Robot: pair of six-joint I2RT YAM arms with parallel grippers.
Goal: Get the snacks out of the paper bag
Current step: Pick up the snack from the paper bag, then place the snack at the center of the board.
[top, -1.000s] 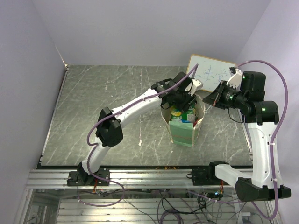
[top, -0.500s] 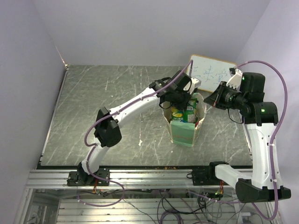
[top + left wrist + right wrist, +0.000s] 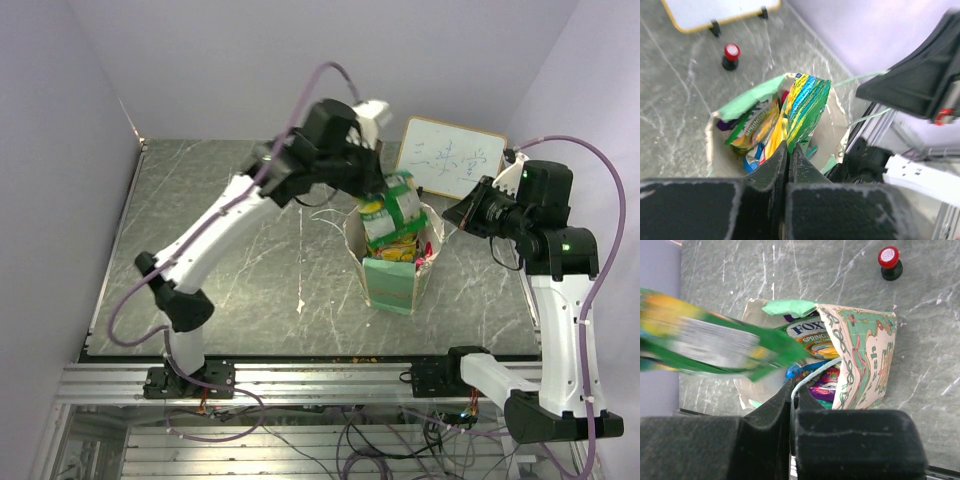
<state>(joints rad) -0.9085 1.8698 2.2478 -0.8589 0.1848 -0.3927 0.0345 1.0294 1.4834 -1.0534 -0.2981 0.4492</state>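
The glossy yellow-green snack packet (image 3: 392, 208) now hangs over the mouth of the mint-green and white patterned paper bag (image 3: 392, 285), its lower end near the rim. A second ago it sat down among the others while my left gripper (image 3: 375, 190) reached in half open. That gripper has since closed flat on the packet's edge, and its arm has swung up high. The bag stands upright on the right part of the grey marbled table (image 3: 250, 200). The other crinkly packets (image 3: 812, 335), orange, blue and pink, still lie inside it. My right gripper (image 3: 791, 390) stays closed by the bag's right rim and seems to pinch the white cord handle (image 3: 815, 372), steadying the bag. I judge the first snack nearly free. It still has to be carried aside and set down, and several more remain.
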